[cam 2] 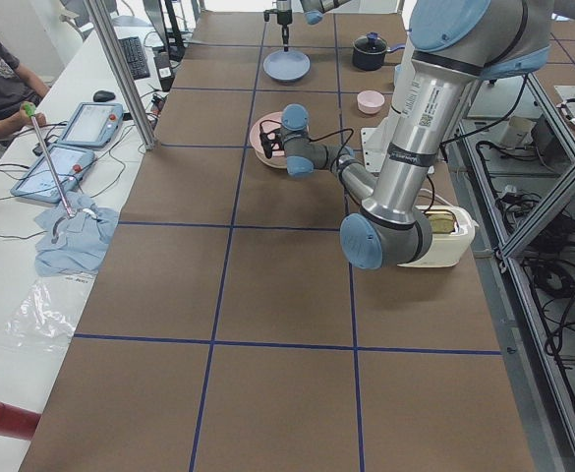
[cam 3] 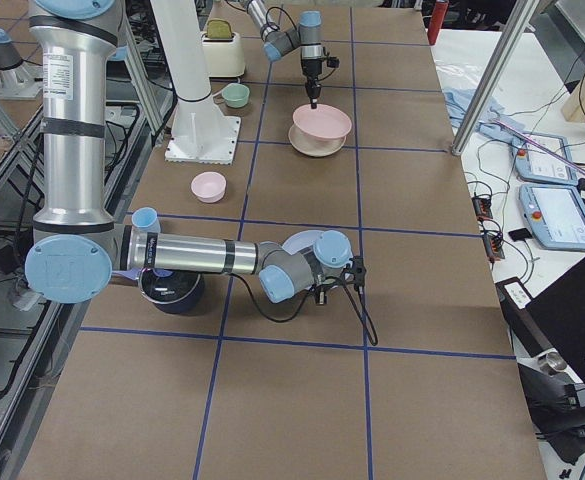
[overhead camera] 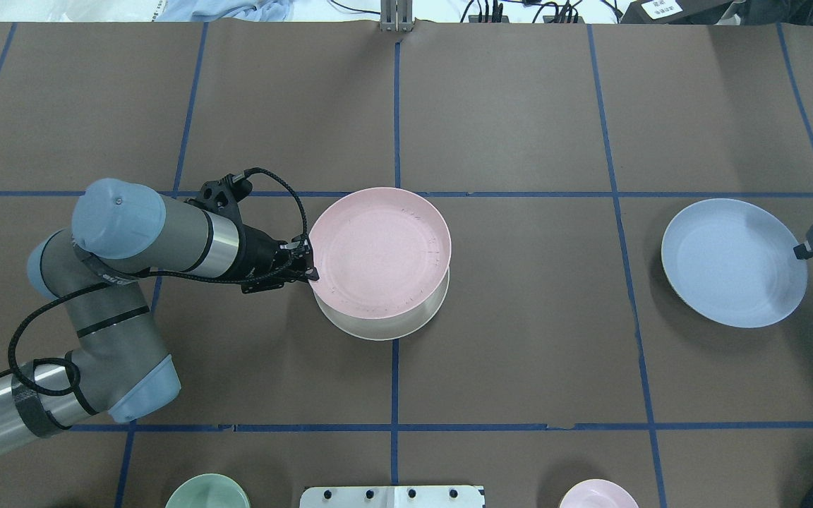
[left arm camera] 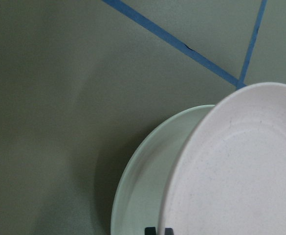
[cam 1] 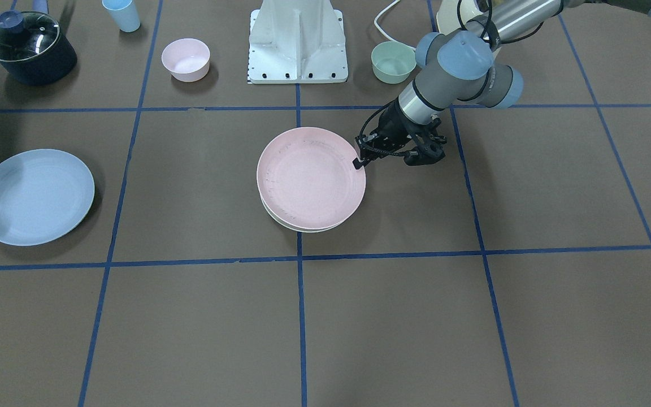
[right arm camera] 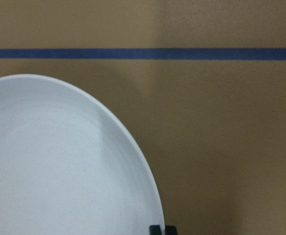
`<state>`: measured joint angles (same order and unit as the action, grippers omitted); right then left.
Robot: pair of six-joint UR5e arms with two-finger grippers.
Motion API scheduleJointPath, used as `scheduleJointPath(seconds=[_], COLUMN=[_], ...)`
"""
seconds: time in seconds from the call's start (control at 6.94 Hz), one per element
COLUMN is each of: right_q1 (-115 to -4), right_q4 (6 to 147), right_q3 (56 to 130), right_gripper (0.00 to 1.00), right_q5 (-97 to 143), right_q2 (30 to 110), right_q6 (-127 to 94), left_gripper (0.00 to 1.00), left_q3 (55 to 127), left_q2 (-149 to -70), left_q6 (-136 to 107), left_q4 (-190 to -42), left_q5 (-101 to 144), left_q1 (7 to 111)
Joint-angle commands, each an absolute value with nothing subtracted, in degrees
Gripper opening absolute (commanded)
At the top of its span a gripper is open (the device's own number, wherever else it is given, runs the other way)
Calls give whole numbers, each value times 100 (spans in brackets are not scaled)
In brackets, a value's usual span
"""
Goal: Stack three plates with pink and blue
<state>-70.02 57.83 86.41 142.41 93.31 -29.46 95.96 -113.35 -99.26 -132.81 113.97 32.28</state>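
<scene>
Seen from overhead: at the bottom edge sit a green bowl (overhead camera: pixel 207 492) and a pink bowl (overhead camera: pixel 598 494). At mid-frame, the left gripper (overhead camera: pixel 305 264) is clamped on the left rim of the pink plate (overhead camera: pixel 378 254), which lies tilted and offset over the cream plate (overhead camera: pixel 378 328). At centre right, well apart, the right gripper (overhead camera: pixel 802 250) pinches the right rim of the blue plate (overhead camera: pixel 731 261).

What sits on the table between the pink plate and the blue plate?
Nothing: in the overhead view only bare brown table and one blue tape line separate the pink plate and the blue plate.
</scene>
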Motion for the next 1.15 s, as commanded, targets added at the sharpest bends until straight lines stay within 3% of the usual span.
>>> scheduleJointPath(seconds=[0.0,0.14,0.72,1.01], right_q1=[-7338,-7400,-7261,-6220], right_q4=[5818,5818,5836,5827], right_q3=[8710,8745,9148,9675], right_gripper=[0,0,0,0], right_q5=[14676,14721,14889,14322], right_q2=[9247,9211,8423,7747], right_q6=[-2962,-2962,-4468,-6450], left_gripper=[58,100,100,100], left_q3=[9589,9624,9817,10149], left_q2=[-11303,-11294,-11014,-10743], left_q6=[-9862,-9844,-9032,-7802], left_q4=[-13280,-13280,-13219,-12379], left_q5=[11347,11338,11574,11909], left_q1=[3182,3190,3918,4498])
